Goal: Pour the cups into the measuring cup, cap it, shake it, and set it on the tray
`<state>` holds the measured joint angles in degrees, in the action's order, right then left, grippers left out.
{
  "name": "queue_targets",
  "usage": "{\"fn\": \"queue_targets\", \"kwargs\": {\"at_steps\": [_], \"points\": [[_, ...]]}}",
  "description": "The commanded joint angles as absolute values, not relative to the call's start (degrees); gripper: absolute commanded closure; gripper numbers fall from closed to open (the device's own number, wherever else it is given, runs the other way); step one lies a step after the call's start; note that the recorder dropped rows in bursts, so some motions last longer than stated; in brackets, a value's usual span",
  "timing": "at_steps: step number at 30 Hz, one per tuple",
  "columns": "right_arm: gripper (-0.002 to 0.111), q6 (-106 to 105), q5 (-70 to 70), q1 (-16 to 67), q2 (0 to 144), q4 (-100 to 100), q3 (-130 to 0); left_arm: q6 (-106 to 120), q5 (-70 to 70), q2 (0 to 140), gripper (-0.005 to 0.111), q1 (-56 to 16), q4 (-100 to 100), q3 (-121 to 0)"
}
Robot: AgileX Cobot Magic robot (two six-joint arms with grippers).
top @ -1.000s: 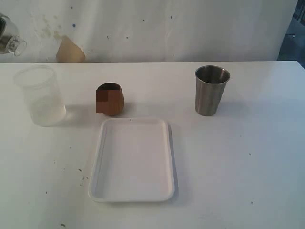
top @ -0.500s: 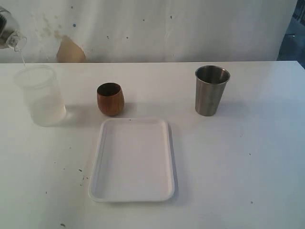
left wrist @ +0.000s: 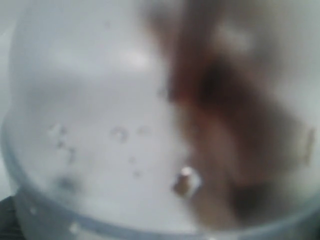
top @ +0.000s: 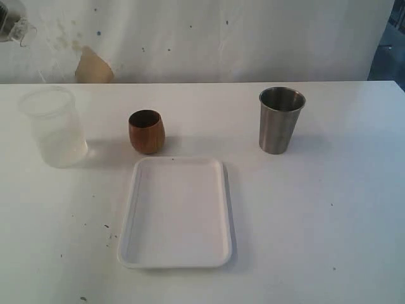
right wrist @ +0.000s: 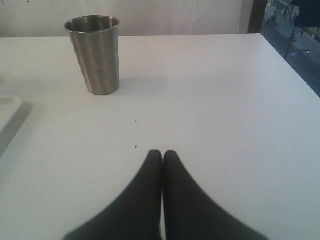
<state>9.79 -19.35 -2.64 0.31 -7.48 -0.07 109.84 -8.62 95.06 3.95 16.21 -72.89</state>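
Exterior view: how does the tray (top: 177, 212) lie?
— Flat on the table (top: 316, 221), its long side running away from the camera, just in front of the wooden cup (top: 146, 131). That cup and the steel tumbler (top: 281, 120) stand upright, mouths up, well apart.
— And the top left corner?
— A clear container (top: 14, 26) hangs tilted, its short neck pointing right, higher than a frosted cup (top: 54, 126). The left gripper is holding the clear container.
— The right gripper (right wrist: 162, 152)?
— Fingers pressed together, empty, over bare table well short of the tumbler.
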Motion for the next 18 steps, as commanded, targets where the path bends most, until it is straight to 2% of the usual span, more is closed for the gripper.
{"fn": "queue_targets", "kwargs": {"at_steps": [1, 9, 13, 15, 18], "points": [[0.108, 9.9, -19.2, -2.4, 0.0, -7.4, 0.0, 101.2, -12.3, 93.1, 0.107, 3.9, 15.2, -73.7], [0.108, 9.9, -19.2, -2.4, 0.0, -7.4, 0.0, 46.2, -8.5, 93.2, 0.107, 3.9, -1.1, -73.7], [0.108, 9.9, -19.2, -2.4, 0.0, -7.4, 0.0, -4.7, -7.6, 93.1, 0.107, 3.3, -11.8, -73.7], [0.108, 9.9, -19.2, -2.4, 0.0, -7.4, 0.0, -21.1, -10.2, 91.6, 0.107, 1.9, -6.4, -73.7], [0.108, 9.9, -19.2, -2.4, 0.0, -7.4, 0.0, -32.0, -17.4, 89.3, 0.107, -1.0, 9.4, -73.7]]}}
